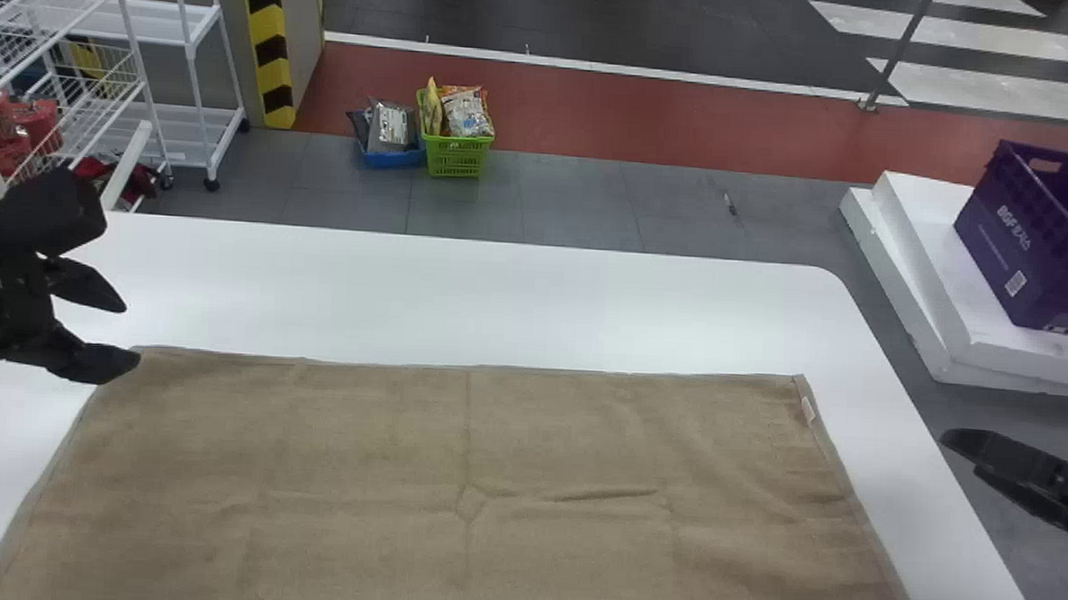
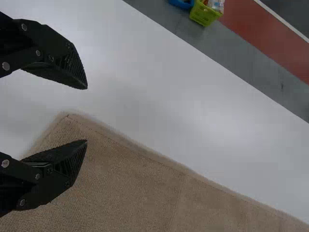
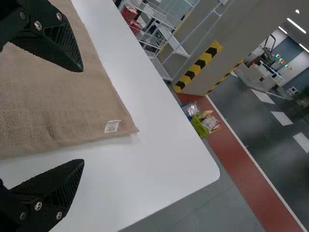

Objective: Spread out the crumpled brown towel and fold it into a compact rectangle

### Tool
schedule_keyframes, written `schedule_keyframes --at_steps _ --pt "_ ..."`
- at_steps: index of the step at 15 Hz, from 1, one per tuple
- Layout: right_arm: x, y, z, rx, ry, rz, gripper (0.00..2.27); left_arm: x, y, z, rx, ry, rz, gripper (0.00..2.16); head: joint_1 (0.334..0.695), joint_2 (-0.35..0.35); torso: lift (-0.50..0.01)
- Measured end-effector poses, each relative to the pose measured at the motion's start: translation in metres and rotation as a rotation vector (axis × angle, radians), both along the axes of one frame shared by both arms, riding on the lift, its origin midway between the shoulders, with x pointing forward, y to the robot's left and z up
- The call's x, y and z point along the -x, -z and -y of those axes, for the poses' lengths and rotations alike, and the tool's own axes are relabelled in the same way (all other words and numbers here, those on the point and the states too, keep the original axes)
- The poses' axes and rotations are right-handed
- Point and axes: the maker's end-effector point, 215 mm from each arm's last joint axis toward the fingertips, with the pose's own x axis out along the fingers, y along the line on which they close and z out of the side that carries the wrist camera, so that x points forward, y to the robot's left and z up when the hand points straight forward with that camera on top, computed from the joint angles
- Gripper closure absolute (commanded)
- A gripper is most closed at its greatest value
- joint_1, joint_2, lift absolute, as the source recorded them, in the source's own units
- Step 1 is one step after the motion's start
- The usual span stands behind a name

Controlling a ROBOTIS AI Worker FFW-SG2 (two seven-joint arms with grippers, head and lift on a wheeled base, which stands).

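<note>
Brown cloth towel [image 1: 355, 473] lies nearly flat on smooth white table [image 1: 498, 289], prob. so 1st fold starts square; black two-fingered L gripper [image 1: 132, 332], open w/ nothing held, is by its far L corner, likely for pinching; matching black R gripper [image 3: 83, 115], also open & empty, past table's R edge

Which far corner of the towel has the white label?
The far right corner: the white label sits there on the side edge. The far left corner, near the left gripper, shows none.
</note>
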Motion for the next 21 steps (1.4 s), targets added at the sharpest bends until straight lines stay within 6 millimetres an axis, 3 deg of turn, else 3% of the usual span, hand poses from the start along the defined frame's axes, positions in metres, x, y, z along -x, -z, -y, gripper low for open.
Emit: schedule_keyframes --at_steps 11,17,18,21 --pt "-0.001 0.002 0.009 0.000 0.001 0.002 0.17 -0.003 0.031 -0.012 -0.063 -0.018 -0.042 0.54 0.695 -0.138 -0.127" --pt "-0.004 0.004 0.014 -0.003 0.006 0.005 0.17 -0.005 0.038 -0.015 -0.087 -0.018 -0.052 0.55 0.695 -0.139 -0.127" --pt "-0.005 0.005 0.015 -0.001 0.006 0.007 0.17 -0.005 0.039 -0.015 -0.088 -0.016 -0.055 0.68 0.695 -0.140 -0.127" --pt "-0.008 0.006 0.018 0.003 0.006 0.012 0.17 -0.005 0.043 -0.015 -0.090 -0.014 -0.068 0.70 0.695 -0.144 -0.127"
